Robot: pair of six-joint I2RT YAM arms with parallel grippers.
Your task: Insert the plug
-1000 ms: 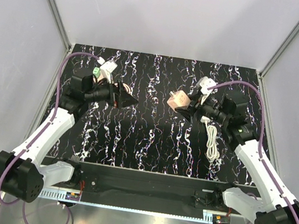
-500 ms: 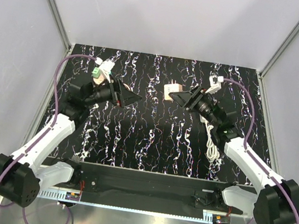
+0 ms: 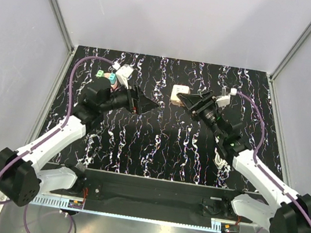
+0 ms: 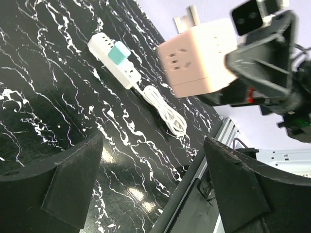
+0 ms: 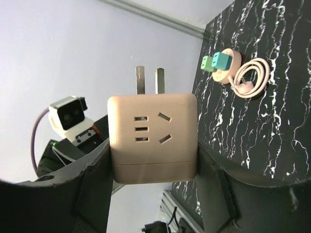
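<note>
The right arm's (image 3: 253, 169) jaws are closed on the plug (image 5: 153, 138), one finger pressed to each of its side faces. The left arm's (image 3: 58, 137) jaws stand wide apart with nothing between the fingers (image 4: 73, 179). On the black marbled table (image 3: 157, 146), on the right arm's side, lies a white power strip (image 4: 101, 47) with a teal adapter (image 4: 119, 52) seated in one socket and a coiled white cord (image 4: 165, 109) trailing from its near end. In the top view the right arm hides most of the strip. On the left arm's side sits a round tan disc (image 5: 228, 73) carrying a teal block (image 5: 221, 60) and a green block (image 5: 208, 63), with a pinkish coiled cable (image 5: 242, 87) just beside it. The plug is off the table, over its back middle, facing the tips of the left jaws but apart from them, and well apart from the strip. It is a peach-tan block with rounded edges, close to a cube, with socket holes on the face turned to the right wrist camera and a thin seam near its base. Two flat metal prongs (image 5: 140, 80) stick out of one end. In both wrist views they point up against the pale wall, not down at the table. The block has no marked long axis of its own.
</note>
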